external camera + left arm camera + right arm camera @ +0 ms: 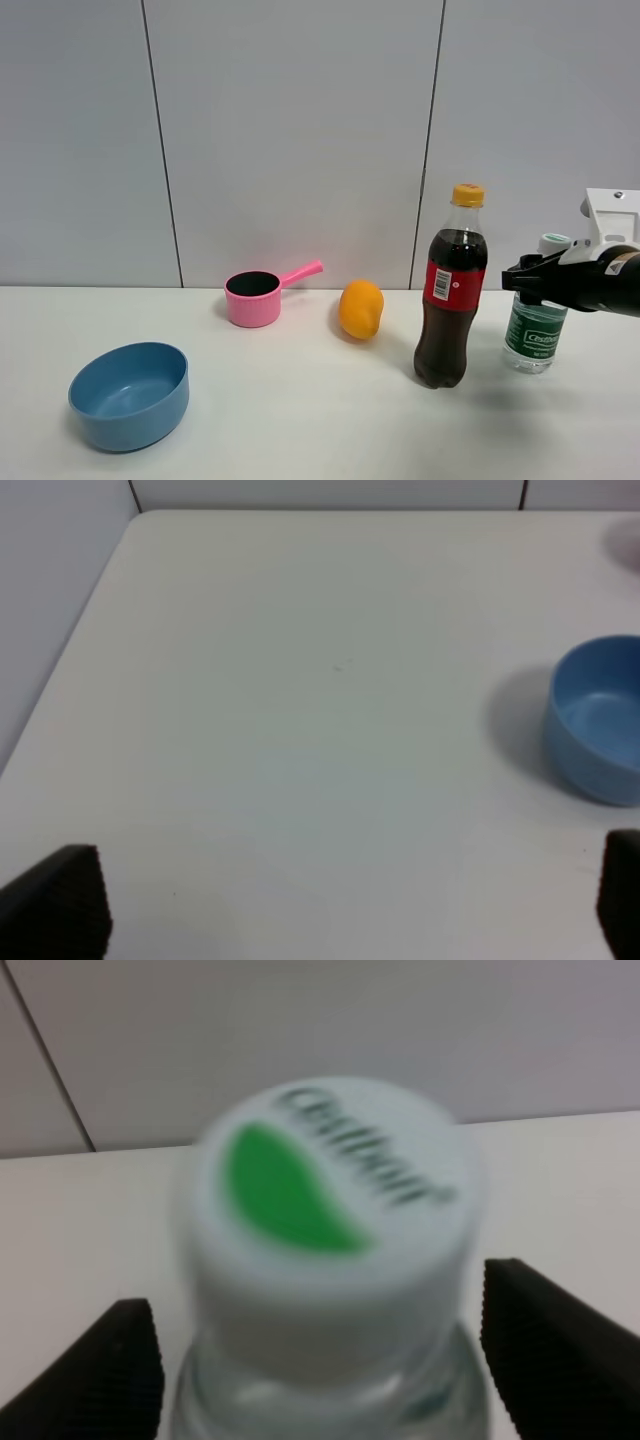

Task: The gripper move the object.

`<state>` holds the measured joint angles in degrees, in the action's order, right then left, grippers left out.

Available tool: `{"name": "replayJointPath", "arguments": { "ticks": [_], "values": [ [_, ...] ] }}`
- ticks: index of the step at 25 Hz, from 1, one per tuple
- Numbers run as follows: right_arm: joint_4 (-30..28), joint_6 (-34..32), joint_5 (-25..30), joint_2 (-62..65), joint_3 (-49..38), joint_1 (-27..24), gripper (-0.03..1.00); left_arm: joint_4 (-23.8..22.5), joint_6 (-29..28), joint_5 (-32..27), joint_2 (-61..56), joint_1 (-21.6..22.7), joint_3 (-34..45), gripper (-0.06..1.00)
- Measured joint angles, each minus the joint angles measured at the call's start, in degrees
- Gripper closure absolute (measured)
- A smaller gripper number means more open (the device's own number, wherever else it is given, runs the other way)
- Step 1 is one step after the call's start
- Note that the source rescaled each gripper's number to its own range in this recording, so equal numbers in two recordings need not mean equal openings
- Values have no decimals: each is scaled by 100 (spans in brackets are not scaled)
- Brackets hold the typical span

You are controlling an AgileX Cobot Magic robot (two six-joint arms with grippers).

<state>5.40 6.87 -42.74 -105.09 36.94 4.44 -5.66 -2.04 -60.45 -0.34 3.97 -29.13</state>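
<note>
Grey wall [300, 130] panels stood behind a white worktop [300, 420]. At the far left, the left pincer [338, 898] hung over the worktop with its jaws wide apart, holding nothing. A blue bowl [128, 395] sat at 8 o'clock of a pink pot [252, 298]. At 3 o'clock of the pot lay an orange fruit [360, 309], then an upright cola bottle [450, 290]. The water bottle [533, 338] stood upright near it, at 3 o'clock. The right pincer [523, 277] was at its neck, jaws spread on both sides, not yet touching it.
</note>
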Motion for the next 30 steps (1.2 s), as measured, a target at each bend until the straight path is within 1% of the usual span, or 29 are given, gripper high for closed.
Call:
{"name": "replayJointPath", "arguments": {
  "ticks": [6, 12, 20, 21, 22, 24, 25, 26, 28, 30],
  "values": [
    [0, 0, -74, 0, 0, 0, 73, 0, 0, 0, 0, 0, 0, -6],
    [-65, 0, -15, 0, 0, 0, 67, 0, 0, 0, 0, 0, 0, -6],
    [-98, 0, -15, 0, 0, 0, 65, 0, 0, 0, 0, 0, 0, -6],
    [-98, 0, -15, 0, 0, 0, 61, 0, 0, 0, 0, 0, 0, -6],
    [-98, 0, 1, 0, 0, 0, 53, 0, 0, 0, 0, 0, 0, -6],
    [-98, 0, 123, 0, 0, 0, 25, 0, 0, 0, 0, 0, 0, -6],
    [-98, 0, 206, 0, 0, 0, 15, 0, 0, 0, 0, 0, 0, -6],
    [-98, 0, 285, 0, 0, 0, 8, 0, 0, 0, 0, 0, 0, -6],
    [-98, 0, 465, 0, 0, 0, 1, 0, 0, 0, 0, 0, 0, -6],
    [-98, 0, 570, 0, 0, 0, -1, 0, 0, 0, 0, 0, 0, -6]
  ]
}}
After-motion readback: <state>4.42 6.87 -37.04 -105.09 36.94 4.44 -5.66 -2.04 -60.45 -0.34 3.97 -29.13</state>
